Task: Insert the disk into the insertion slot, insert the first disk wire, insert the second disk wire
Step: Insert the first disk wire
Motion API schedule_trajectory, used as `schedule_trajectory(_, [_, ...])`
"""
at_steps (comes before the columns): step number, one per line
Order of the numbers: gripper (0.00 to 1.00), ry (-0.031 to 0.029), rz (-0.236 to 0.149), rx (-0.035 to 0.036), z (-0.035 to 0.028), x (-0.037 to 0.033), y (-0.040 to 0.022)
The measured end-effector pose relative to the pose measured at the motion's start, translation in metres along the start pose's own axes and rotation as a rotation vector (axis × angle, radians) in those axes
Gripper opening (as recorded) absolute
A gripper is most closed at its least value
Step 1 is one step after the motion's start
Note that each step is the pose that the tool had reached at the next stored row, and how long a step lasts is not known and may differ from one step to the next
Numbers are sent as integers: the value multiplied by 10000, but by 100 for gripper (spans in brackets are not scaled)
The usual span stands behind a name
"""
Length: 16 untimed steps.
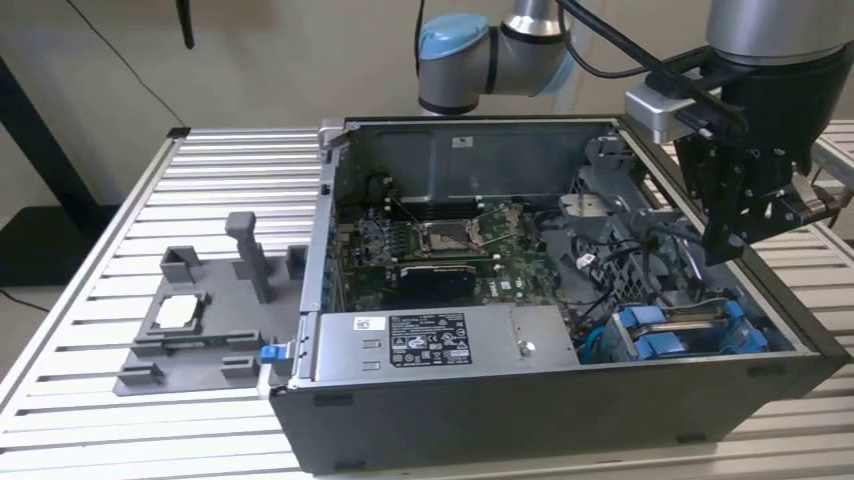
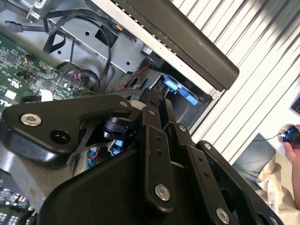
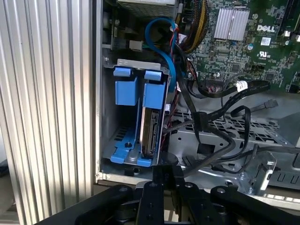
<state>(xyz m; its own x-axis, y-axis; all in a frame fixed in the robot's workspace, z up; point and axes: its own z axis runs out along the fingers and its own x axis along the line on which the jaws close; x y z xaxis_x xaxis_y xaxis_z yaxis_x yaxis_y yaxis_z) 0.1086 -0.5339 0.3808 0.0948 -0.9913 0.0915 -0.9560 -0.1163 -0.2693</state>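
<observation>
Step 1 of 3 judged done | disk point(image 3: 152, 131) seated in insertion slot point(image 3: 140, 63) | gripper point(image 3: 163, 171) pressed together, empty, apart from disk | black cables point(image 3: 220, 117) loose alongside | wire work calls for precise connector grip

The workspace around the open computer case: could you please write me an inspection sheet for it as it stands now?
Surface: slatted metal table carrying the open computer case.
Job's things: the disk stands on edge in its blue carrier inside the drive cage.
Clutter: a grey fixture with upright posts at the exterior view's left of the case; a labelled power supply box inside the case.
Gripper: the gripper hangs over the case near the cage.
Cables: loose black cables beside the cage and a blue cable looping above it; whether any is plugged into the disk cannot be told.
Surroundings: a person's hand off the table in the second wrist view.
</observation>
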Motion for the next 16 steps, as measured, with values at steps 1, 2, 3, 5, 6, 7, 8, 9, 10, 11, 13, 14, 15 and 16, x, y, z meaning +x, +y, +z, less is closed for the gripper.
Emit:
schedule_trajectory(1, [19, 0, 0, -1, 0, 0, 0])
schedule_trajectory(2, [19, -1, 0, -1, 0, 0, 0])
schedule_trajectory(3, [19, -1, -1, -2, 0, 0, -1])
schedule_trajectory(5, [19, 0, -1, -4, 1, 0, -3])
schedule_trajectory(6, [19, 0, -2, -14, 2, 1, -9])
schedule_trajectory(7, [19, -2, -6, -67, 7, 3, -25])
schedule_trajectory(8, [19, -10, -12, -151, 14, 5, -48])
schedule_trajectory(9, [19, -21, -19, -256, 24, 7, -74])
schedule_trajectory(10, [19, -34, -26, -373, 32, 10, -98])
schedule_trajectory(11, [19, -46, -35, -500, 41, 12, -124])
schedule_trajectory(13, [19, -74, -53, -765, 58, 18, -172])
schedule_trajectory(14, [19, -89, -61, -900, 67, 20, -195])
schedule_trajectory(15, [19, -104, -69, -1033, 74, 24, -218])
schedule_trajectory(16, [19, -119, -78, -1163, 82, 29, -240])
